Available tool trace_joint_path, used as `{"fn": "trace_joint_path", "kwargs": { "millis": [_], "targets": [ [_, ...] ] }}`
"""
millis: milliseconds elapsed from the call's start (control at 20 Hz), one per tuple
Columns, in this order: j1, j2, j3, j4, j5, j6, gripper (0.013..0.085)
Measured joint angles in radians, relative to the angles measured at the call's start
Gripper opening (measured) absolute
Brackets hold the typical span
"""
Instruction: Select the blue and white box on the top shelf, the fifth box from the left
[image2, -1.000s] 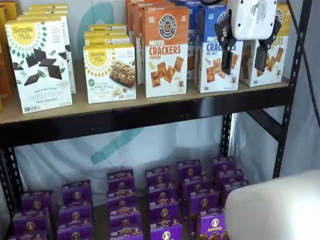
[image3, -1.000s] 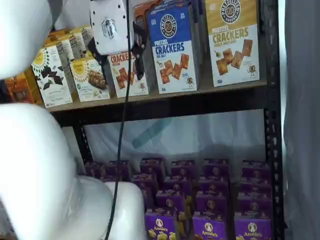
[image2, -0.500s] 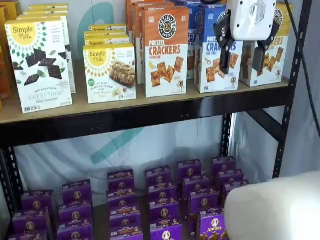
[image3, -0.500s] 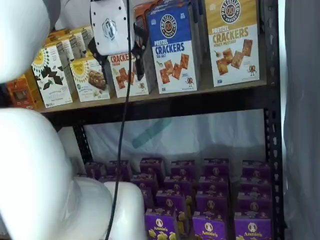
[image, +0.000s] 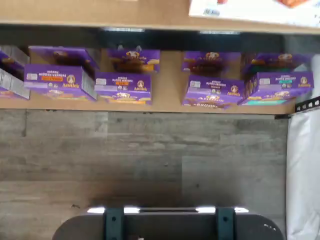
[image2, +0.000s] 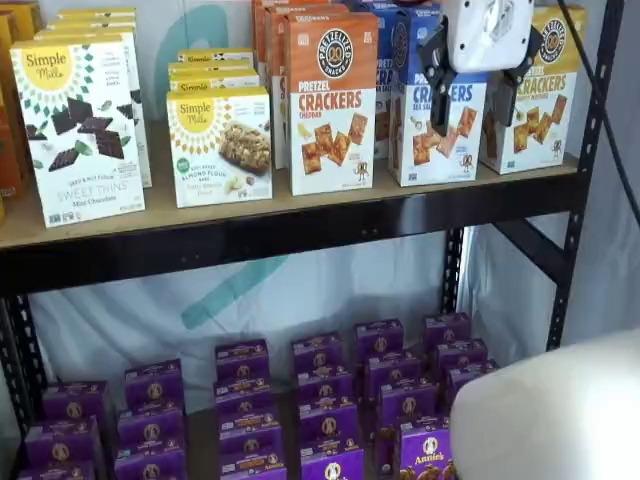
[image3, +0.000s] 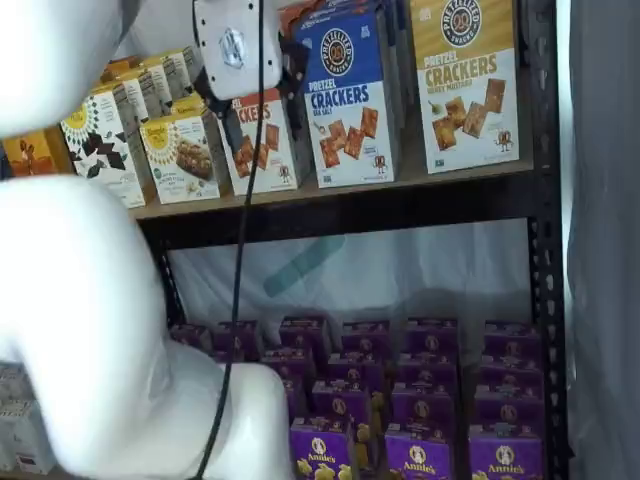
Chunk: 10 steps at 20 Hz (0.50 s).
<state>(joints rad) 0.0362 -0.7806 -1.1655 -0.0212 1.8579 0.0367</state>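
While the wrist view gives us mostly purple boxes (image: 122, 86) on a lower board, in one shelf view we see the gripper (image2: 470, 100), fingers plainly apart, before the blue and white box (image3: 348, 100) standing on the top shelf (image2: 300, 225).

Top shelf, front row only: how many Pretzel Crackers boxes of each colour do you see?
Orange-and-white Pretzel Crackers carton: 1
Blue-and-white Pretzel Crackers carton: 1
Yellow-and-white Pretzel Crackers carton: 1
Total: 3
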Motion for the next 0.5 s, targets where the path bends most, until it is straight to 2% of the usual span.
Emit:
{"fn": "trace_joint_path", "kwargs": {
  "millis": [500],
  "targets": [
    [-0.06, 0.13, -0.116, -0.002, -0.041, -0.058, 0.085]
  ]
}}
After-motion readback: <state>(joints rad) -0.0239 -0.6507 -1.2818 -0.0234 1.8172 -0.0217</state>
